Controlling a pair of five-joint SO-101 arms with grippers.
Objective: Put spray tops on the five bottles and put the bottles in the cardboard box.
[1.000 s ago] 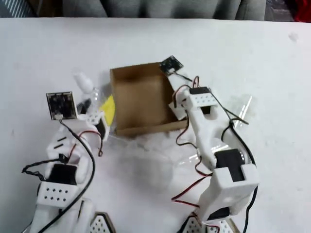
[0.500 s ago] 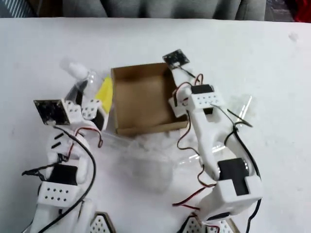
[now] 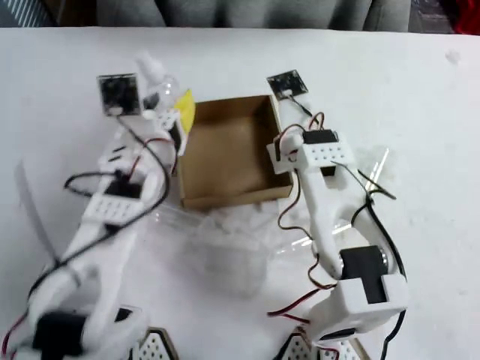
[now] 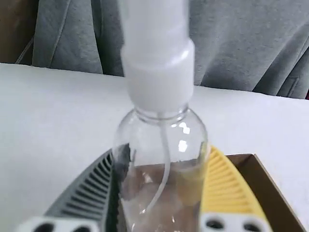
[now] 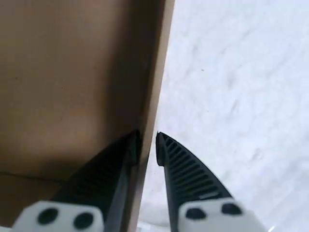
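- The left claw (image 4: 163,157) pinches a clear bottle (image 4: 161,135) by its body, with a grey finger on one side and a yellow finger on the other.
- A white spray top (image 4: 157,63) sits on the bottle's neck.
- Seen from above, the bottle is just beside the far left corner of the cardboard box (image 3: 225,146).
- The right claw (image 5: 147,139) is pressed onto the box's right wall, one finger inside and one outside.
- The box stands on the white counter (image 3: 390,82).
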